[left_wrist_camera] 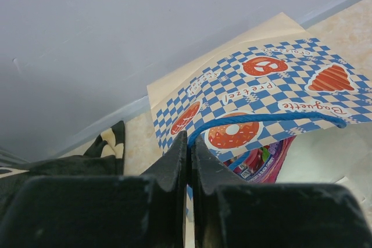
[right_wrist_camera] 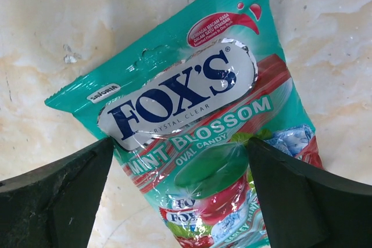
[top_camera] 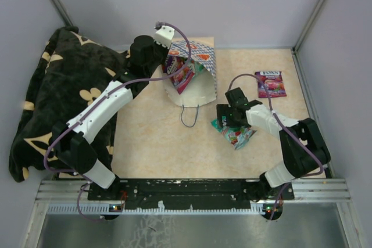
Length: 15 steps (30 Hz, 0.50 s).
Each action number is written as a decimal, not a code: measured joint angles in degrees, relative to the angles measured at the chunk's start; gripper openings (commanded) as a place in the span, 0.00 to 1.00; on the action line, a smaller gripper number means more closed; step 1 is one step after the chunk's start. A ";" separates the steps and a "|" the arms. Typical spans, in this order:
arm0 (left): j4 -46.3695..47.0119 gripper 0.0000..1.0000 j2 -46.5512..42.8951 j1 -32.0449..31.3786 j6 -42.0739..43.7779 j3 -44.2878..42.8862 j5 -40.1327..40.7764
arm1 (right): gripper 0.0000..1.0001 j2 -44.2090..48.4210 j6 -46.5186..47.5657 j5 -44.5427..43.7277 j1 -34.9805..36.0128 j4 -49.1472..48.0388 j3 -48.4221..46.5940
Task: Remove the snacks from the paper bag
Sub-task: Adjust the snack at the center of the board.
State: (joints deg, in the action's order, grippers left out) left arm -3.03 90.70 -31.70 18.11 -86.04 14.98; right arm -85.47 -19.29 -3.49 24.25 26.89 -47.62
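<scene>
The paper bag [top_camera: 197,88] lies on its side at the table's back centre, mouth toward me. Its checkered band [left_wrist_camera: 273,94] shows in the middle and right of the left wrist view. My left gripper [top_camera: 167,62] [left_wrist_camera: 190,137] is shut on the bag's blue string handle [left_wrist_camera: 261,121] at the mouth's upper edge. A purple-pink snack packet [top_camera: 182,76] [left_wrist_camera: 261,164] shows inside the mouth. A teal snack packet [top_camera: 237,135] [right_wrist_camera: 186,97] lies flat on the table right of the bag. My right gripper [top_camera: 228,117] [right_wrist_camera: 180,143] stands open over it, one finger on each side. Another purple snack packet [top_camera: 271,83] lies at the back right.
A black floral blanket [top_camera: 58,97] is heaped along the left side, under the left arm. The bag's second blue handle [top_camera: 189,117] loops out onto the table toward me. Grey walls close the back and both sides.
</scene>
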 measured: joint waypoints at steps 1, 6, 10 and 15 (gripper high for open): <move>0.02 0.06 0.00 0.00 -0.02 0.00 0.00 | 0.99 -0.37 -1.05 -0.66 0.07 -0.39 0.00; 0.00 0.06 0.00 0.00 -0.02 0.00 0.00 | 0.99 -0.96 -9.40 -4.61 0.39 -1.38 -0.20; 0.00 0.06 0.00 0.00 -0.02 0.00 0.00 | 0.99 -0.90 -15.54 -6.51 0.37 -1.92 -0.20; 0.00 0.06 0.00 0.00 -0.02 0.00 0.00 | 0.99 -0.22 -18.40 -6.71 0.35 -2.05 -0.11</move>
State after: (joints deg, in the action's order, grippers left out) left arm -3.03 90.70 -31.70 18.09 -86.04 14.98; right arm -85.69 -37.69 -10.20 24.60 24.84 -47.72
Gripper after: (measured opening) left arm 0.069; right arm 0.992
